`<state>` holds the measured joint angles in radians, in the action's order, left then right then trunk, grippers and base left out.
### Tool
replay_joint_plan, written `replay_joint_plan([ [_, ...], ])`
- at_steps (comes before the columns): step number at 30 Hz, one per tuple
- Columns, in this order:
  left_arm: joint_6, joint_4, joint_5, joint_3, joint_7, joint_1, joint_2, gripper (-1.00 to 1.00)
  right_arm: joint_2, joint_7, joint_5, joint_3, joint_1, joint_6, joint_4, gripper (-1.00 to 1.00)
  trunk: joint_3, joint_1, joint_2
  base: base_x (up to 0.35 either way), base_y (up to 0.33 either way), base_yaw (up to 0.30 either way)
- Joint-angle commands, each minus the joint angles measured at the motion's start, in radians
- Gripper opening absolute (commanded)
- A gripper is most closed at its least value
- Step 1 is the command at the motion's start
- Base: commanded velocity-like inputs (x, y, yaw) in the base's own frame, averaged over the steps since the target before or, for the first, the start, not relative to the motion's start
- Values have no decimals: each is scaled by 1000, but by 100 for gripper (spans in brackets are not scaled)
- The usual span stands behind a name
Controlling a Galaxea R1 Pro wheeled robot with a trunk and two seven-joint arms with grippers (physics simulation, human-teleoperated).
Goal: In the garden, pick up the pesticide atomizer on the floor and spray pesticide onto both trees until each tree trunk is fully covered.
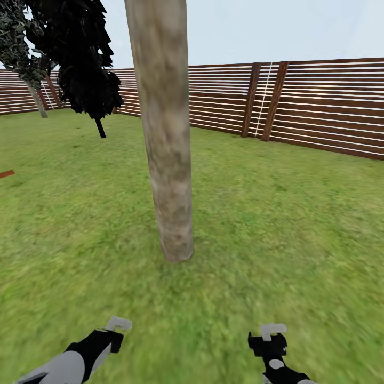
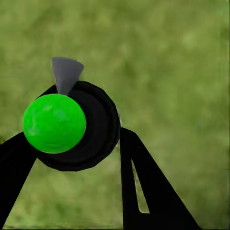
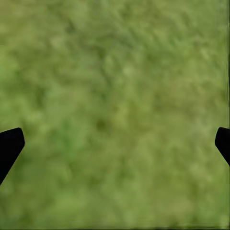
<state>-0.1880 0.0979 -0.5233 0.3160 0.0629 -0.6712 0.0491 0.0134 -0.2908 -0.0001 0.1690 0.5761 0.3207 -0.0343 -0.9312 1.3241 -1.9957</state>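
Note:
A thick tree trunk (image 1: 168, 160) with mottled tan-grey bark rises from the lawn straight ahead, its base about an arm's length beyond my grippers. My left gripper (image 1: 114, 333) hangs low at the bottom left. In the left wrist view its two black fingers (image 2: 143, 187) flank the pesticide atomizer (image 2: 98, 134), a dark round bottle seen from above with a bright green ball top (image 2: 53, 123) and a grey nozzle (image 2: 66, 74). The left gripper (image 2: 76, 139) is shut on it. My right gripper (image 1: 271, 336) is at the bottom right, open (image 3: 115, 139) over bare grass.
A brown slatted fence (image 1: 320, 106) runs along the back and right of the garden. A dark narrow tree (image 1: 85, 69) stands at the back left, and another grey-trunked tree (image 1: 36, 98) stands farther left. A small reddish strip (image 1: 6, 173) lies on the grass at the left edge.

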Motion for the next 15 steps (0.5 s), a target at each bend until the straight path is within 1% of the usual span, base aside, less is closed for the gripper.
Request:
replay_joint_plan([
  [1,-24,18,3,7,-23,-1,-6,-100,0,-6,-15,10,0,2,-1,100,-1,0,0,0,0,0],
  [2,-33,28,16,7,-40,-1,-8,-100,0,-7,-21,10,0,3,-2,100,-1,0,0,0,0,0],
  [3,-50,40,42,6,-68,-5,-10,-100,-1,-7,-28,9,0,4,-4,100,-1,0,0,0,0,0],
  [4,-81,44,56,5,-79,-10,-11,-100,-1,-8,-32,8,0,9,-5,100,-1,0,0,0,0,0],
  [5,-131,48,63,5,-86,-13,-14,-100,-1,-8,-35,7,0,22,-5,100,-1,0,0,0,0,0],
  [7,-206,54,68,5,-93,-21,-23,-100,-1,-8,-35,7,0,46,-1,100,-1,0,0,0,0,0],
  [8,-230,60,69,2,-95,-30,-36,-100,-2,-8,-34,7,-1,63,2,100,-1,0,0,0,0,0],
  [9,-247,70,66,-4,-95,-38,-73,-100,-24,-6,-33,7,-5,90,4,100,-1,0,0,0,0,0],
  [10,-254,84,66,-5,-95,-42,-93,-100,-41,-6,-33,7,-9,100,4,100,-1,0,0,0,0,0],
  [12,-259,110,68,-5,-94,-45,-105,-100,-54,-8,-34,7,-12,107,5,100,-1,0,0,0,0,0],
  [13,-263,129,69,-4,-93,-47,-107,-100,-58,-10,-34,7,-14,109,5,100,-1,0,0,6,0,0],
  [15,-299,181,70,-1,-92,-46,-107,-100,-61,-11,-34,7,-25,111,5,100,-1,0,0,145,0,0],
])
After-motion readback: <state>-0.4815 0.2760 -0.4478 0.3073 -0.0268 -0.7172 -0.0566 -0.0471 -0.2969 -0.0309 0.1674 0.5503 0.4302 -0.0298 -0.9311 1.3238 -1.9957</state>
